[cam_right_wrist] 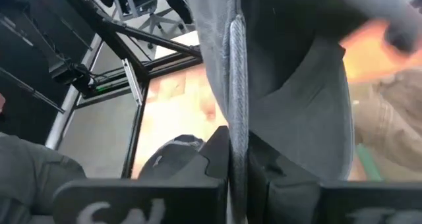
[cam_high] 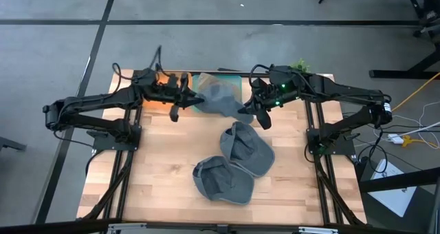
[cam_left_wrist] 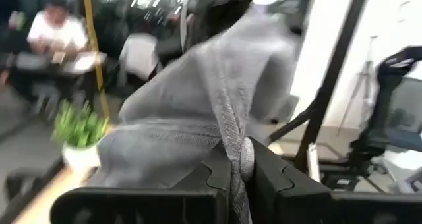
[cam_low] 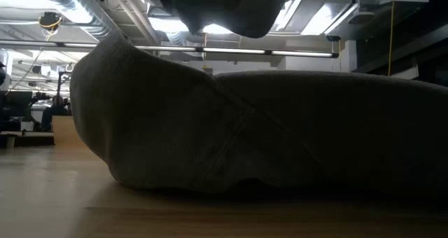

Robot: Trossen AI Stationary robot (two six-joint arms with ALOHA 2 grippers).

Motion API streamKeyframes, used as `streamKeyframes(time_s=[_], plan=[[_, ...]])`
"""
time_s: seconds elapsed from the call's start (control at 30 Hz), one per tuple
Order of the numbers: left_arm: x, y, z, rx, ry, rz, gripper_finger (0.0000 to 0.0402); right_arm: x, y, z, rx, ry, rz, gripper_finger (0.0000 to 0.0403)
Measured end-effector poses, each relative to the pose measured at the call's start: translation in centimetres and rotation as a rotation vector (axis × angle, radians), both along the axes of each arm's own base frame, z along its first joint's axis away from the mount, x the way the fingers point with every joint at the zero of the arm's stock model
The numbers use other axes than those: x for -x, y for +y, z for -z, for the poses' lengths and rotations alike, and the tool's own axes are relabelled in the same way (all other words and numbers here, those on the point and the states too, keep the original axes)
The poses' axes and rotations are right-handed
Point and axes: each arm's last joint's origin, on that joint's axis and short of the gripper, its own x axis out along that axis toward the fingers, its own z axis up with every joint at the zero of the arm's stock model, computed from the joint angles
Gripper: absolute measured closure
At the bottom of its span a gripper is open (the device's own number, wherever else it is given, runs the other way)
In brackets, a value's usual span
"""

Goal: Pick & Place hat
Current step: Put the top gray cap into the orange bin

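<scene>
From above, a grey hat (cam_high: 221, 96) hangs stretched between the two arms at the far middle of the table (cam_high: 165, 172), over a green tray (cam_high: 237, 79); the left gripper (cam_high: 187, 96) pinches its left edge and the right gripper (cam_high: 253, 110) its right edge, while two more grey hats (cam_high: 234, 165) lie slumped together on the wood nearer the front. The held one sags and folds between the grips, so it looks light, limp and unbreakable. The low view is almost filled by the near hats (cam_low: 266, 133), soft mounds with a stitched seam, and a dark fold of the held hat (cam_low: 224, 10) hangs at the top. In the left wrist view the fingers (cam_left_wrist: 211, 178) are clamped tight on a ribbed seam of the cloth (cam_left_wrist: 211, 99), a small potted plant (cam_left_wrist: 78, 135) beyond. The right wrist view shows that gripper's fingers (cam_right_wrist: 217, 155) likewise shut on a thick hem (cam_right_wrist: 237, 66). The hem seems the best place to hold, thicker and less slippery than the plain fabric.
</scene>
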Motion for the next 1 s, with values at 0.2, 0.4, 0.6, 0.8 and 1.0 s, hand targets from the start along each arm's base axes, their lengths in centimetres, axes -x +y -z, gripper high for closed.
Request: streamKeyframes(time_s=[0.2,0.4,0.6,0.8,1.0], plan=[[1.2,-0.4,-1.6,-0.087,-0.117,0.131,0.0383,-0.1,0.0,-0.1,-0.068,-0.002,0.034,0.0367],[1.5,-0.5,-1.6,0.072,-0.062,0.316,0.0383,-0.1,-0.5,-0.4,-0.152,-0.017,0.103,0.0353],[1.9,0.2,-1.5,0.334,0.021,0.366,0.0383,0.0,-1.0,-0.3,-0.199,-0.003,0.113,0.0272],[2.1,0.7,-1.6,0.500,0.062,0.359,0.0383,0.1,-1.2,0.0,-0.149,0.027,0.144,0.0181],[2.5,0.7,-2.0,0.628,0.036,0.281,0.0383,0.2,-1.4,0.2,-0.088,0.038,0.216,0.0151]])
